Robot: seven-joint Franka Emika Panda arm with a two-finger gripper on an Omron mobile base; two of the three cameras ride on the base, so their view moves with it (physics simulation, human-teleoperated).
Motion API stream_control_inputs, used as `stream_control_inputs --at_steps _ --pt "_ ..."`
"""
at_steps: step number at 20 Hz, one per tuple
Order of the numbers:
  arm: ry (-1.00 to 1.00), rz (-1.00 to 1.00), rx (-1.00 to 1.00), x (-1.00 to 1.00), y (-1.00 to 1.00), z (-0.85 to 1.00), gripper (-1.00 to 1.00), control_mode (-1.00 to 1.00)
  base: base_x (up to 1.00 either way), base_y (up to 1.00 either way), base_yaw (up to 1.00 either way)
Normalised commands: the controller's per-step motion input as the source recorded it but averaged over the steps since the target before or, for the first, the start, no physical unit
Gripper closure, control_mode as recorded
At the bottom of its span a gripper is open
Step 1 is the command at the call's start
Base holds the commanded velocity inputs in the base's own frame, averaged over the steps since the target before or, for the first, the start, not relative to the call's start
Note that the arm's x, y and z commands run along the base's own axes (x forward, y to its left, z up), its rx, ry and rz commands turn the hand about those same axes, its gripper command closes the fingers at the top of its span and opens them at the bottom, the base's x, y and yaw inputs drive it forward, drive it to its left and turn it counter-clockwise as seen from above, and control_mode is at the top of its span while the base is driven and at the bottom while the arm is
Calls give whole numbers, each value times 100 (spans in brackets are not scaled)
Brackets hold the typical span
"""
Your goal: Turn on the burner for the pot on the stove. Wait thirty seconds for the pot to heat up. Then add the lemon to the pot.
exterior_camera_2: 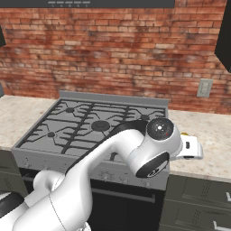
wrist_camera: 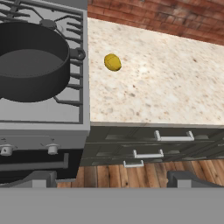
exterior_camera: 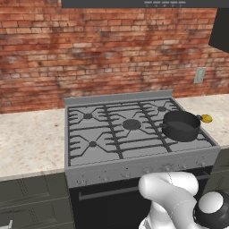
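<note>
The dark pot [exterior_camera: 181, 125] stands on the front right burner of the grey stove [exterior_camera: 112, 147]; in the hand view the pot [wrist_camera: 30, 61] is empty. The lemon [exterior_camera: 206, 118] lies on the counter just right of the stove, and the hand view shows the lemon [wrist_camera: 113, 62] a little beyond the pot's side handle. My gripper [wrist_camera: 114, 180] is open with nothing between its fingertips [wrist_camera: 43, 178]. It hovers in front of the counter edge, right of the stove's front corner, looking down at pot and lemon. Two stove knobs [wrist_camera: 52, 149] sit on the front panel below the pot.
A speckled beige counter [wrist_camera: 166, 87] runs right of the stove, with dark drawers [wrist_camera: 175, 137] beneath it and wood floor below. A brick wall [exterior_camera: 89, 53] with an outlet [exterior_camera: 199, 75] backs the stove. My arm [exterior_camera_2: 117, 153] crosses the stove's front right.
</note>
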Motion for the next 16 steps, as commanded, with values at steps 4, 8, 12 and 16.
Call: stream_control_inputs --at_steps 4,8,12,16 --pt "0 0 0 0 0 0 -100 -100 0 0 0" --pt "0 0 0 0 0 0 -100 -100 0 0 0" --pt "0 0 0 0 0 0 -100 -100 0 0 0" --pt "0 0 0 0 0 0 -100 -100 0 0 0"
